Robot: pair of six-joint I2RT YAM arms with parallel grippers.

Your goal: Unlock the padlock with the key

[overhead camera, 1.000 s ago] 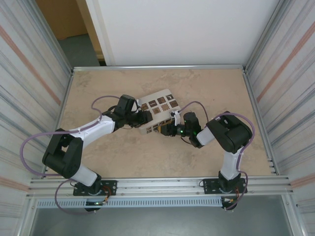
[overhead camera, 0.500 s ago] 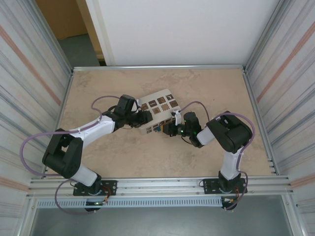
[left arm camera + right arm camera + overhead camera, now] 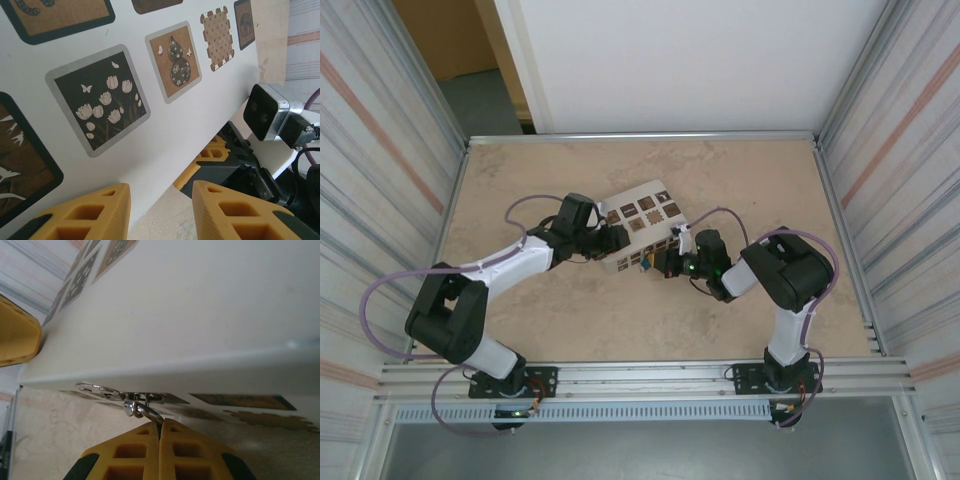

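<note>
A white box (image 3: 620,262) with picture tiles stands mid-table. On its front wall (image 3: 190,315) a metal hasp (image 3: 100,389) carries a shiny curved bar (image 3: 147,412), apparently the padlock's shackle. My right gripper (image 3: 160,422) is shut on that bar, and the padlock body is hidden behind the fingers. From above, the right gripper (image 3: 665,262) is at the box front next to a small blue piece (image 3: 648,263). The key is hidden. My left gripper (image 3: 160,187) stands open at the box's left corner (image 3: 165,145), one finger (image 3: 90,210) against the wall. From above it (image 3: 617,240) touches the box's left side.
The right arm's yellow fingers (image 3: 215,155) and wrist camera (image 3: 267,117) sit close beyond the box corner. A left finger (image 3: 15,335) shows past the box edge. Metal rails (image 3: 880,200) fence the beige table (image 3: 570,320), with free room in front and behind.
The right gripper's jaws have closed on the metal bar at the box front. The left arm and the box have barely moved.
</note>
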